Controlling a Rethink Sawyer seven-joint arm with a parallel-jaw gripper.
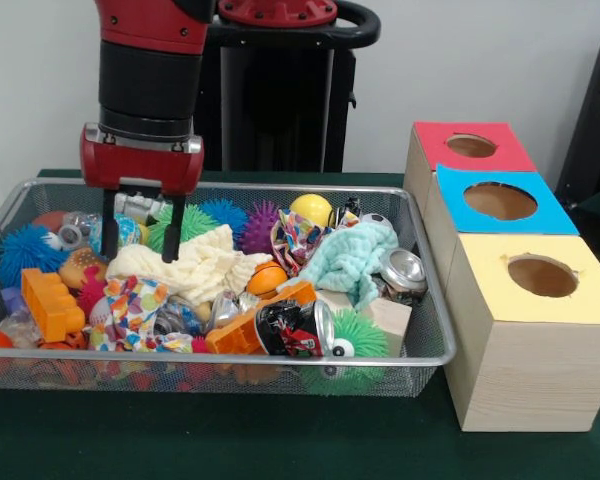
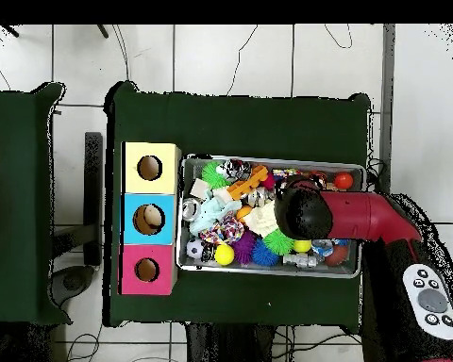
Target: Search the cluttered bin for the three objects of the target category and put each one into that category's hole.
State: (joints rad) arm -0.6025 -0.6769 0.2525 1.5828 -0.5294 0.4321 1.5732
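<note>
The wire mesh bin (image 1: 428, 352) is full of clutter. One confetti cloth (image 1: 130, 300) lies at its front left, and another (image 1: 302, 236) is bunched at the middle back, beside the mint-green cloth (image 1: 352, 260). I cannot make out a third. My gripper (image 1: 140, 232) hangs open and empty over the bin's left part, with its fingertips at the left end of the cream cloth (image 1: 195, 268). The yellow-topped box with its hole (image 1: 542, 275) stands right of the bin. In the overhead view the arm (image 2: 304, 209) hides the gripper above the bin (image 2: 268, 160), and the yellow box's hole (image 2: 150, 168) shows at the left.
The blue-topped box (image 1: 500, 200) and red-topped box (image 1: 472, 146) stand behind the yellow one. The bin also holds spiky balls, an orange brick (image 1: 50, 303), crushed cans (image 1: 298, 328), a wooden block (image 1: 388, 315) and a yellow ball (image 1: 311, 209).
</note>
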